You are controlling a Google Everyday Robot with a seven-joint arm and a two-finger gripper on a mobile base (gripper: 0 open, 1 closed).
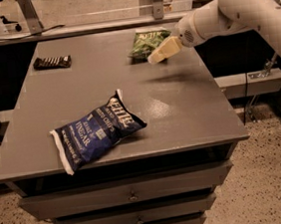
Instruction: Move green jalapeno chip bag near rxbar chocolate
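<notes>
The green jalapeno chip bag (145, 43) lies flat near the far right edge of the grey table (190, 108). The rxbar chocolate (51, 62), a small dark bar with pale lettering, lies at the far left of the table. My gripper (157, 55), pale and pointing left and down, hangs over the table just right of the green bag's near corner and partly covers it. The white arm (230, 9) reaches in from the right.
A larger dark-blue chip bag (95, 130) with white ends lies near the front left of the table. Drawers (131, 195) sit below the tabletop. A rail and posts (91, 24) run behind the table.
</notes>
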